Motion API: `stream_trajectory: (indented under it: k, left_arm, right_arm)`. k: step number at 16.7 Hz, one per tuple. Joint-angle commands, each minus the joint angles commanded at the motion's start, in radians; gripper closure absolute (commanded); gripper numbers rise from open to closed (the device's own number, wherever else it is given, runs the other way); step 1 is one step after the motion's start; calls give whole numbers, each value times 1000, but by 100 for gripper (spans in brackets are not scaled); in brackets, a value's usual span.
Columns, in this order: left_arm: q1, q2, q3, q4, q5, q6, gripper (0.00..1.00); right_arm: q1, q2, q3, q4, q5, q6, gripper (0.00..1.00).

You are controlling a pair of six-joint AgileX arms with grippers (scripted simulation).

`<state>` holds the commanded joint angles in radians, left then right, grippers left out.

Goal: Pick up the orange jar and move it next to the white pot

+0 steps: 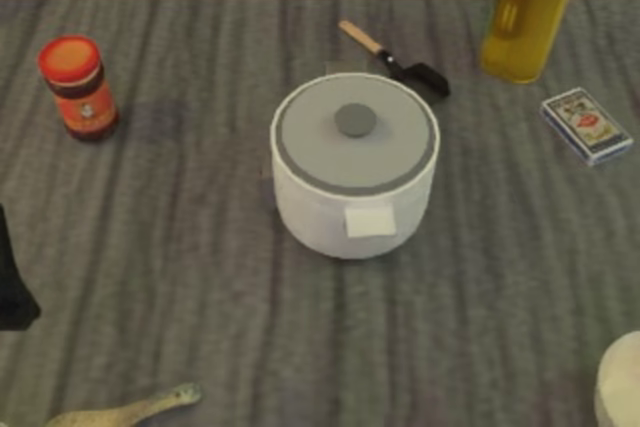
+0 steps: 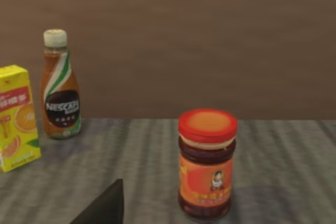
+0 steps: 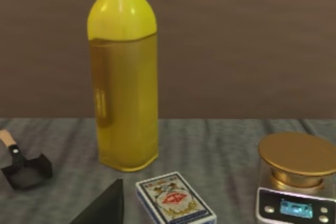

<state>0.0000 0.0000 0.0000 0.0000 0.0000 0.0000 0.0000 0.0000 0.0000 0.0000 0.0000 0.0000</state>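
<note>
On the grey table (image 1: 200, 277) the left gripper (image 1: 12, 287) waits at the left edge, fingers unclear, near the jar (image 1: 80, 87); a bottle (image 2: 60, 85) reads NESCAFE.

Overhead camera tilted down and forward; 2 low wrist cameras level, both facing the back wall (image 2: 210, 35)

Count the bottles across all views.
2. A yellow oil bottle stands at the table's far right edge. A brown coffee bottle shows only in the left wrist view, beside a yellow juice carton. Others may sit off-frame.
</note>
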Motion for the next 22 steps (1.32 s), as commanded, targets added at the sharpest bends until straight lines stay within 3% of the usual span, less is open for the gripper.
stream_trajectory:
  k: [5,10,16,22]
  left_arm:
    - [-4,46,36,-31,7,6,0]
    - [-12,272,238,-182,30,38,0]
    - [-16,685,709,-433,58,106,0]
    - [-16,1154,1366,-680,77,197,0]
  right_arm:
    - [0,0,0,0,0,0,0]
    - [0,0,0,0,0,0,0]
    - [0,0,0,0,0,0,0]
    - [0,0,0,0,0,0,0]
